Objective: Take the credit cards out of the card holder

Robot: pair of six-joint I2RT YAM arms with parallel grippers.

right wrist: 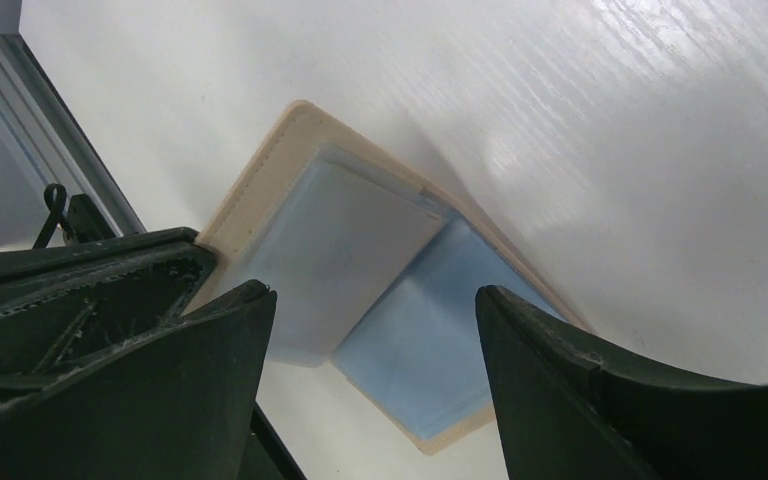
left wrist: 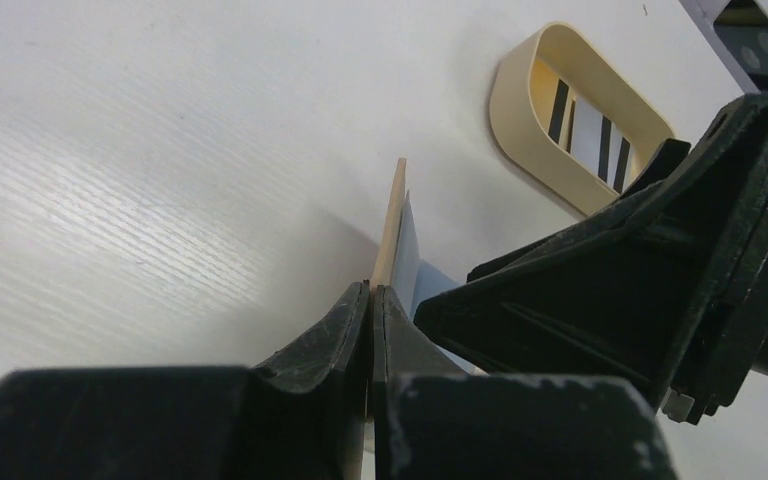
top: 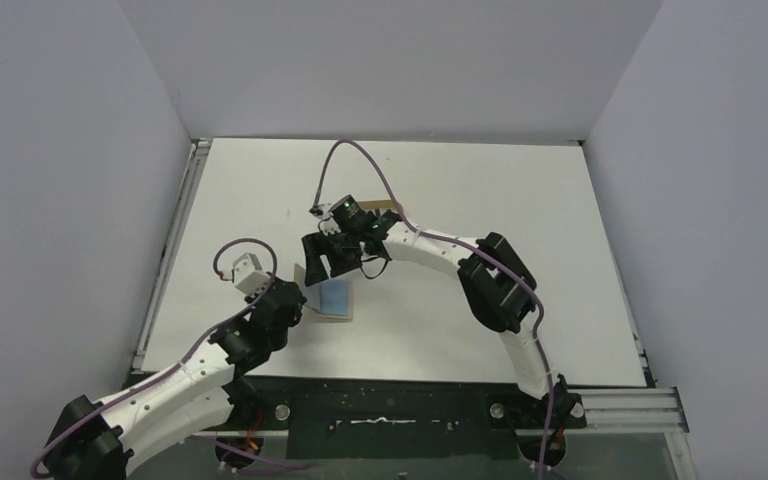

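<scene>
Left end effector [left wrist: 371, 297] pinching card holder [right wrist: 430, 345] edge, right end effector [right wrist: 372, 300] spread above it; tray [left wrist: 516, 118] on left wrist and, partly hidden, top external; holder roughly near-far.

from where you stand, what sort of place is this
Likely a robot test cell: plain white walls box in a white table, left arm and right arm mounted at its edge.

White table, two things resting on it.
The table [top: 480, 190] is a plain white board with a faint grain. Left of centre, toward the near edge, there's the card holder [right wrist: 260, 185] lying opened out, light blue inner panel facing up (stitching shows along the tan border). Farther back sits an oval tan tray [left wrist: 520, 110], rim up, with something black-and-white striped inside.
</scene>
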